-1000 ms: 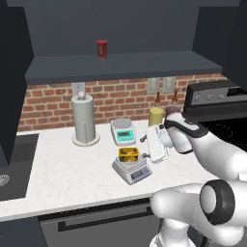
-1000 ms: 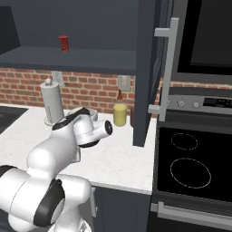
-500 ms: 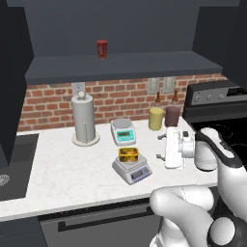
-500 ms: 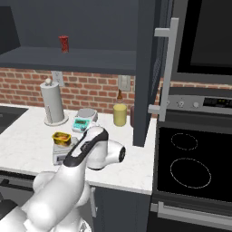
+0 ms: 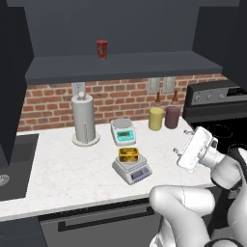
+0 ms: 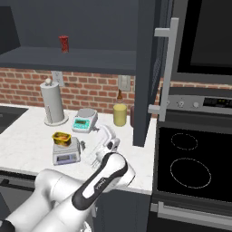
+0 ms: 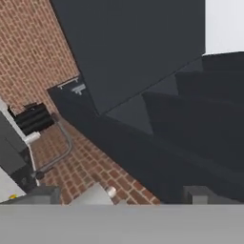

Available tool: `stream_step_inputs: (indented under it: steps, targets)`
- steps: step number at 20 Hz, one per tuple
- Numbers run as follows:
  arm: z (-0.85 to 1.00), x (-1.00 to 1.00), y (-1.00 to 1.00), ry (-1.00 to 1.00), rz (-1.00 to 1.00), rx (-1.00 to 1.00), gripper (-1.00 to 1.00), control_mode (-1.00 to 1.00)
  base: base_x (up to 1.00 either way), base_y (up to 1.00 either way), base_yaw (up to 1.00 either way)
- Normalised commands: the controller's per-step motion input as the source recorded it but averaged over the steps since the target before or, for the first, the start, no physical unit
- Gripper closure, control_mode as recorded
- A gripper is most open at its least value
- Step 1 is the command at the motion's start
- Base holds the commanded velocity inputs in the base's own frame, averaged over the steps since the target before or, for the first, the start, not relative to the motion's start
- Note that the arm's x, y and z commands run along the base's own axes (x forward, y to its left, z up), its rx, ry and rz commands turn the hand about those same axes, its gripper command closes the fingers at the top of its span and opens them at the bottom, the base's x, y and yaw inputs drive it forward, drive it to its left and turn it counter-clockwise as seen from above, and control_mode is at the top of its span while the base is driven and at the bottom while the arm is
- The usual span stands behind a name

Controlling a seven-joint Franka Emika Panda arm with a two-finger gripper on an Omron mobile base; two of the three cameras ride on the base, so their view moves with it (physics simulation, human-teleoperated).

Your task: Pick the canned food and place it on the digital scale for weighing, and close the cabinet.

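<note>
The canned food [image 5: 129, 154] [image 6: 62, 137], a low yellow tin with a dark top, rests on the square platter of the digital scale [image 5: 134, 171] [image 6: 66, 156] at the counter's middle. My gripper [image 5: 181, 142] [image 6: 92, 146] hovers to the right of the scale, apart from it, open and holding nothing. It is tilted upward, so the hand view looks at the brick wall and the underside of the cabinet [image 7: 143, 62]. The cabinet [image 5: 120, 65] stands open; its right door [image 6: 147, 68] juts toward me, edge-on, with a silver bar handle [image 6: 166, 68].
A red can [image 5: 102, 49] stands on the cabinet shelf. On the counter are a paper towel roll [image 5: 84, 119], a white scale with a teal front [image 5: 123, 131], a yellow jar [image 5: 156, 118] and a dark jar [image 5: 172, 116]. The stove [image 6: 190, 167] is right, a sink [image 5: 12, 169] left.
My arm has swung right, away from the scale, and the hand has tipped upward. The tin stays on the scale. The cabinet door has not moved.
</note>
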Motion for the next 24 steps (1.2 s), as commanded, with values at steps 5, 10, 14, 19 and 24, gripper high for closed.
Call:
stream_step_inputs:
  steps: [5, 10, 14, 19, 24]
  targets:
    - [0.76, -0.18, -0.78, -0.54, -0.11, 0.16, -1.0, -1.0, 0.0, 0.0, 0.0]
    - [0.79, -0.2, -0.94, -0.35, -0.09, 0.19, -1.0, -1.0, 0.0, 0.0, 0.0]
    - [0.37, -0.19, -1.0, -0.18, -0.09, 0.22, -1.0, -1.0, 0.0, 0.0, 0.0]
    - [0.24, -0.22, -0.99, -0.12, -0.1, 0.21, -1.0, -1.0, 0.0, 0.0, 0.0]
    - [0.51, -0.22, -0.89, 0.0, -0.11, 0.12, -1.0, -1.0, 0.0, 0.0, 0.0]
